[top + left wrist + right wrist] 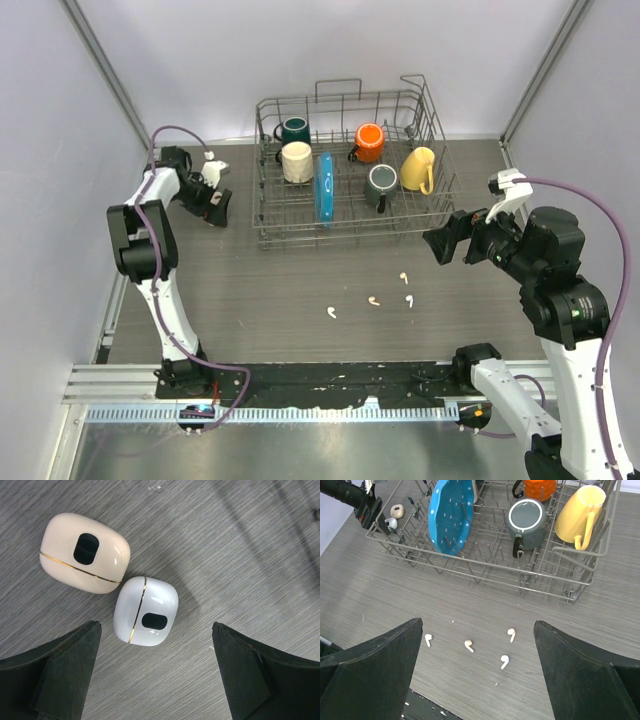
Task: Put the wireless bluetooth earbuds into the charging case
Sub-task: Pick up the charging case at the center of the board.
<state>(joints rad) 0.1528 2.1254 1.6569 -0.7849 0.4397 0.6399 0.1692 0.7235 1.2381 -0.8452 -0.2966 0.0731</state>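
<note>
Several tiny white-to-cream earbuds lie loose on the grey table: one (331, 313) to the left, one (373, 300) in the middle, two (404, 277) (409, 300) to the right. The right wrist view shows them too (428, 639) (468, 645) (511, 634) (504, 661). Two closed charging cases lie side by side, touching: a cream one (84, 553) and a white one (146, 610). My left gripper (156, 625) is open and empty just above the white case. My right gripper (478, 622) is open and empty, high above the earbuds (445, 243).
A wire dish rack (350, 232) stands at the back with a teal mug (294, 129), a cream mug (296, 161), an orange mug (369, 142), a grey mug (381, 184), a yellow mug (419, 168) and an upright blue plate (323, 187). Grey walls close in both sides.
</note>
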